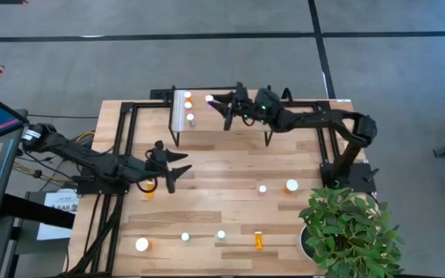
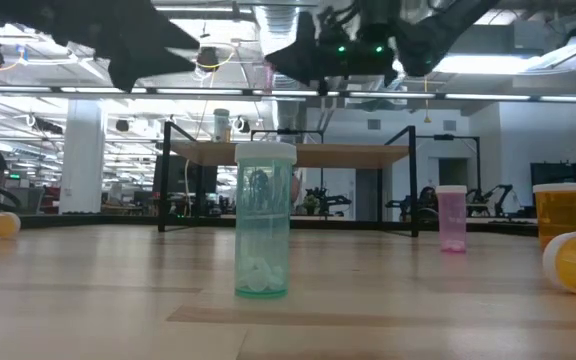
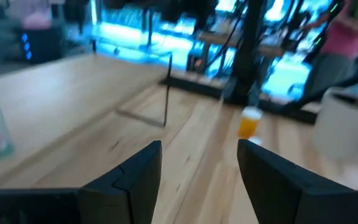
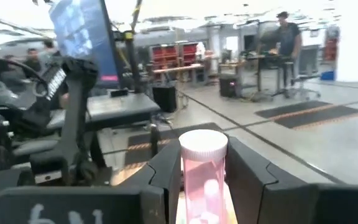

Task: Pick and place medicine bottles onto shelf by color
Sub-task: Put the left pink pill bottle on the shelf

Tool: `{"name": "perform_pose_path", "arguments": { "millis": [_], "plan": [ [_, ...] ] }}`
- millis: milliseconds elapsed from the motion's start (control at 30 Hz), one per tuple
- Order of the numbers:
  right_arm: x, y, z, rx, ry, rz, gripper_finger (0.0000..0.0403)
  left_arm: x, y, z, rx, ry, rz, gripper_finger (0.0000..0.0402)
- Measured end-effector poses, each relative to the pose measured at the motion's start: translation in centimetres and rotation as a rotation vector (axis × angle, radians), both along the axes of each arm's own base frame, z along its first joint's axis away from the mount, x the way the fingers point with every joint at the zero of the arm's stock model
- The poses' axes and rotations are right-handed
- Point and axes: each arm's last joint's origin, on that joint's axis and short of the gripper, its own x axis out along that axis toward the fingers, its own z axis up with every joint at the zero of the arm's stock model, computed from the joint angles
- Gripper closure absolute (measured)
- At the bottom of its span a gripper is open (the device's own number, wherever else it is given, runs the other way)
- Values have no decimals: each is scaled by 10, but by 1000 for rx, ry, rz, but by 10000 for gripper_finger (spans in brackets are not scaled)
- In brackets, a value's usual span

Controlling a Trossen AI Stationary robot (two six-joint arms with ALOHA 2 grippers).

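My right gripper (image 1: 215,102) hovers over the far part of the shelf (image 1: 230,123), shut on a pink medicine bottle with a white cap (image 4: 202,177). Three small bottles stand on the shelf beside its white strip (image 1: 188,104). My left gripper (image 1: 178,167) is open and hangs above the table just in front of the shelf; an orange bottle (image 1: 149,193) lies on its side close by. More bottles stand upright on the table: a pale green one (image 2: 263,220), a pink one (image 2: 451,218) and an orange one (image 2: 561,215). Another orange one (image 1: 259,241) lies on its side. My right gripper pinches the pink bottle's body just below the cap (image 4: 202,186) between its two fingers (image 4: 166,177), one on each side. The fingers come roughly level from the table's right. The bottle stands upright in the hold, lifted clear above the shelf top (image 2: 293,155).
A potted plant (image 1: 346,228) fills the table's near right corner. Black frame rails (image 1: 122,147) run along the left side of the table. Several bottles sit spread along the near edge (image 1: 185,236). People stand in the room behind (image 4: 288,37).
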Motion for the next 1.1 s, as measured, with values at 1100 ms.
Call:
{"name": "perform_pose_path", "arguments": {
  "millis": [1100],
  "plan": [
    [4,-84,-57,78,263,-103,281,-8,13,0,52,-1,1,205]
  ]
}}
